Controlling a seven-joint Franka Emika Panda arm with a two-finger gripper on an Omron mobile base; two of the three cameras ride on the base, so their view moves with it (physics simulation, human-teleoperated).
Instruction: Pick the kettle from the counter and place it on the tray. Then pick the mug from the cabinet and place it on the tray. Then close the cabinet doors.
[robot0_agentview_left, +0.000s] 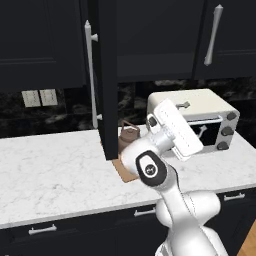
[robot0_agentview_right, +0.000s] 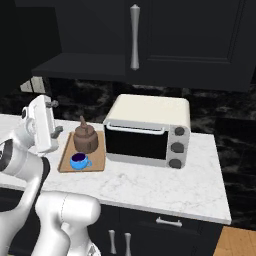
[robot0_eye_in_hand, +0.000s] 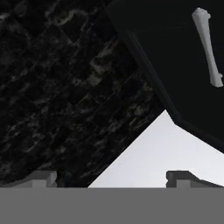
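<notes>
With kettle (robot0_agentview_right: 86, 138) and mug (robot0_agentview_right: 79, 161) on the tray (robot0_agentview_right: 64, 158), the empty, spread gripper (robot0_eye_in_hand: 111, 178) still has a swung-out cabinet door (robot0_agentview_left: 106, 80) needing closing.

Matt wooden tray (robot0_agentview_right: 99, 159) — veined marble counter (robot0_agentview_right: 165, 185) — glossy blue mug (robot0_agentview_right: 78, 161).

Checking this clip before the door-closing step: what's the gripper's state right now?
Gripper: open, jaws wide apart, holding nothing; kettle and mug already sit on the tray.
</notes>
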